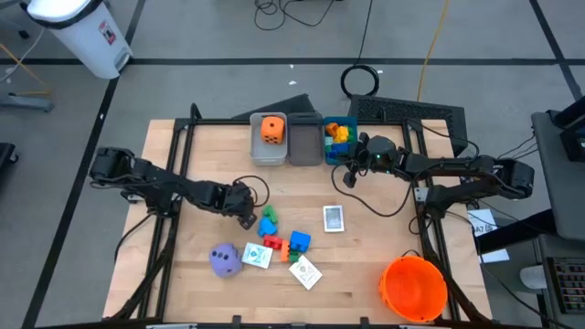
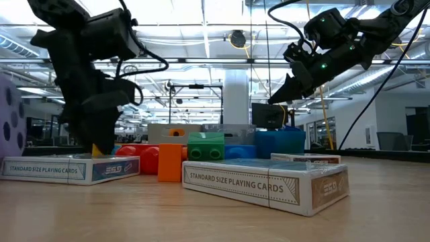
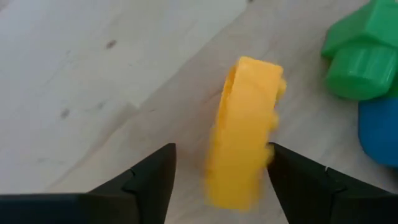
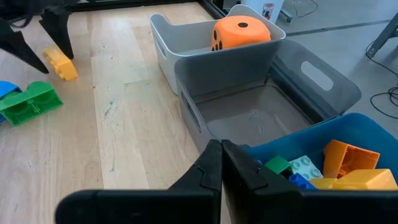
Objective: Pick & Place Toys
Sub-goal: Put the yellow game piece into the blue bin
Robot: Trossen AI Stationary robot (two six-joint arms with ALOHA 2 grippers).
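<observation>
My left gripper (image 1: 245,214) is open and low over the table, left of the toy pile. Its two fingers stand on either side of a yellow block (image 3: 244,134) that lies on the wood, also in the right wrist view (image 4: 61,64). A green block (image 3: 360,56) and a blue block (image 1: 299,241) lie just beyond. My right gripper (image 4: 222,149) is shut and empty, hovering at the near edge of the blue bin (image 4: 311,140), which holds several blocks. An orange die (image 4: 239,34) sits in the left grey bin (image 1: 268,151). My left gripper has the yellow block between its open fingers, coming from above. One finger (image 3: 292,180) is close against the block's studded side (image 3: 273,124); I cannot tell whether it touches. The other finger stands clear. The block rests on the table.
A purple die (image 1: 225,260), a red block (image 1: 277,245) and three card boxes (image 1: 334,218) (image 1: 259,256) (image 1: 305,272) lie on the table's near half. The middle grey bin (image 4: 261,115) has nothing in it. The orange bucket (image 1: 413,288) stands at the near right corner.
</observation>
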